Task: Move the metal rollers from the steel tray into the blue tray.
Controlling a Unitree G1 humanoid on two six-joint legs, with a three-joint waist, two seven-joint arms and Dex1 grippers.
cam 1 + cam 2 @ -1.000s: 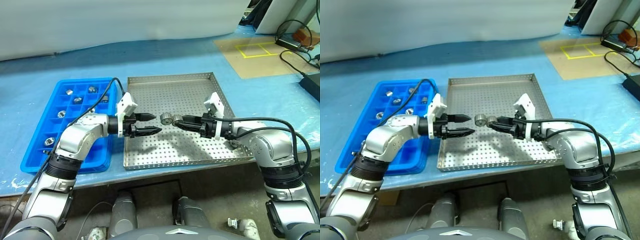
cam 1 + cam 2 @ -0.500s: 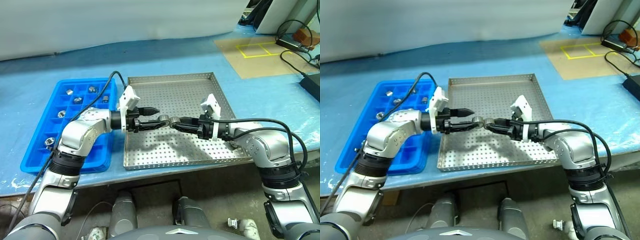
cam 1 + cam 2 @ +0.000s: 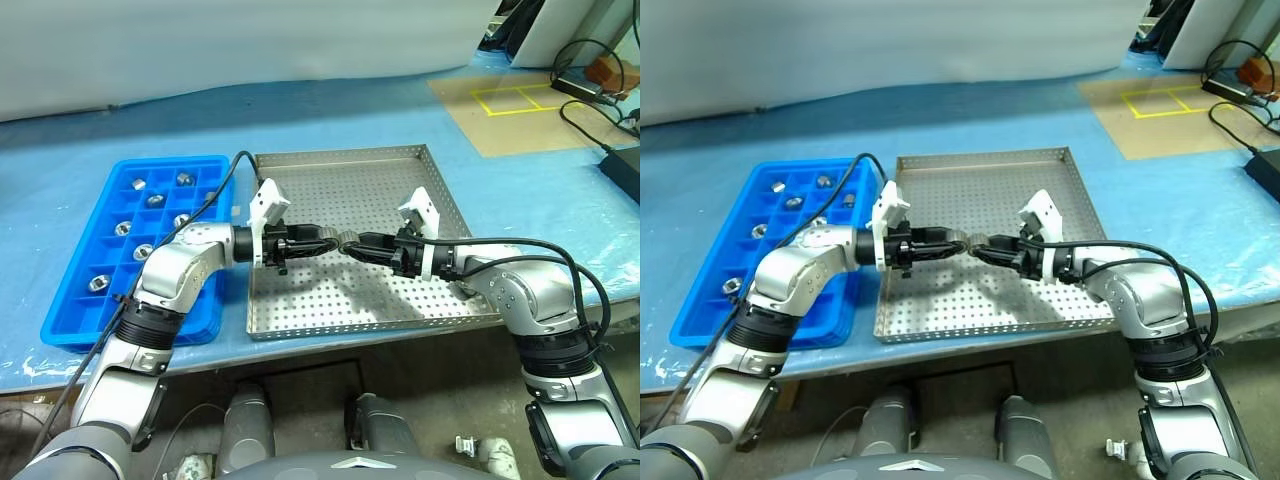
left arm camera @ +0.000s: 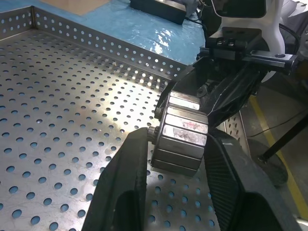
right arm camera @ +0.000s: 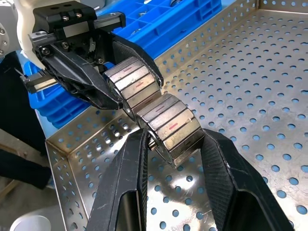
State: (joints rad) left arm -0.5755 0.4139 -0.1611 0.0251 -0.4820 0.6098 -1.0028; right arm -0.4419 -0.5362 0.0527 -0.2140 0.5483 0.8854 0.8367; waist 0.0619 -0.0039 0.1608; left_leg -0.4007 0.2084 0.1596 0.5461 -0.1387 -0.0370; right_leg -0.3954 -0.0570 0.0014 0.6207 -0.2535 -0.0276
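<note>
Blue sheeting (image 3: pixel 330 125) covers the table beneath the perforated steel tray (image 3: pixel 345 165); above it, left gripper (image 4: pixel 175 166) and right gripper (image 5: pixel 171 144) each clamp one of two joined faceted metal rollers (image 5: pixel 171 126).

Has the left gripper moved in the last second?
Yes. The left gripper moved rightward over the steel tray, and its fingers closed on the metal rollers.

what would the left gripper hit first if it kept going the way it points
Most likely the right gripper, which faces it tip to tip over the steel tray; the two rollers they hold already sit side by side.
</note>
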